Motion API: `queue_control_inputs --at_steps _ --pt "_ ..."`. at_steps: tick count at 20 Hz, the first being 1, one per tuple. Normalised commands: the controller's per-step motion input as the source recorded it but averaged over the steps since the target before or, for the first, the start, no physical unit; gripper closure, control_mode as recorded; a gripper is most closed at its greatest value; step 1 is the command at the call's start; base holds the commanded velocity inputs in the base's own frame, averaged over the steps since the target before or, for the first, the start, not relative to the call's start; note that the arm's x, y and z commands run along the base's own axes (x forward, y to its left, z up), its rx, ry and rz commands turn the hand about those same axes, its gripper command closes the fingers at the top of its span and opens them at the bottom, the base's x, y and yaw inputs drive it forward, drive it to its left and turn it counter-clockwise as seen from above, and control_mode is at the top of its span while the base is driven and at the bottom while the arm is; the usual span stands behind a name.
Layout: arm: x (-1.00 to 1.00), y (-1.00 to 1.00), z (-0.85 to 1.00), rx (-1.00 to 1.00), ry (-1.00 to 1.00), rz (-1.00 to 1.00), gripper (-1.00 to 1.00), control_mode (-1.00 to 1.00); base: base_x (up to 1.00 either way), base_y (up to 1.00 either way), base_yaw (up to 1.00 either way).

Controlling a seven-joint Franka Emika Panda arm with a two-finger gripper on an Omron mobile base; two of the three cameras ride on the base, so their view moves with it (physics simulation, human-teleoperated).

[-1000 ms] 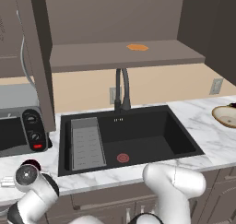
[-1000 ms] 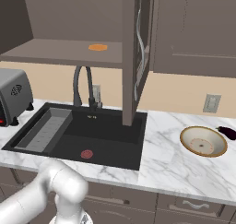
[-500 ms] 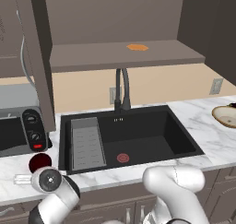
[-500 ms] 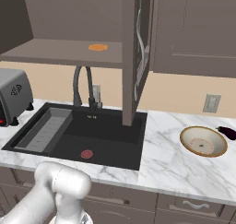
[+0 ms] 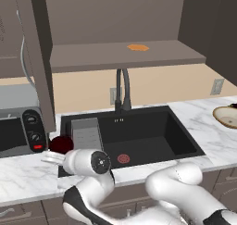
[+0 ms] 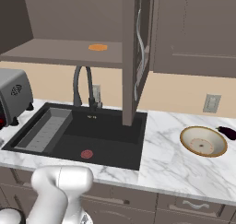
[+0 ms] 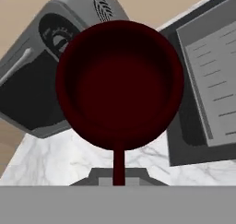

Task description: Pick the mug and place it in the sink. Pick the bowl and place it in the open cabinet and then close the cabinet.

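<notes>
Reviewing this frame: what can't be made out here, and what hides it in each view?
- Whether the mug sits on the counter or is lifted: left base view, the arm covers its base.
- Bowl: left base view, cut by the right edge.
- Eggplant behind the bowl: left base view, cut by the right edge.

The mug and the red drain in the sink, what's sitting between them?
In the left base view, the grey ribbed tray insert lies between the mug and the red drain, along with the robot's white wrist, which crosses in front.
</notes>
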Motion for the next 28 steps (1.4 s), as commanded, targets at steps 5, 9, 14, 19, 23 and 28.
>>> queue_control_inputs --at_steps 5,9,14,19,23,28 --pt "-0.16 -0.94 0.82 0.41 0.0 0.0 1.0 -1.0 0.0 0.0 0.0" --pt "-0.23 -0.67 0.79 0.33 0.02 -0.02 1.0 -1.0 0.0 0.0 0.0" --pt "-0.29 -0.42 0.55 0.2 0.18 -0.1 1.0 -1.0 0.0 0.0 0.0" --pt "-0.15 -0.01 0.37 0.0 0.37 -0.26 1.0 -1.0 0.0 0.0 0.0" --pt "-0.09 0.0 0.6 -0.18 0.4 -0.31 1.0 -1.0 0.0 0.0 0.0" --pt "-0.03 -0.01 0.65 -0.14 0.23 -0.15 1.0 -1.0 0.0 0.0 0.0"
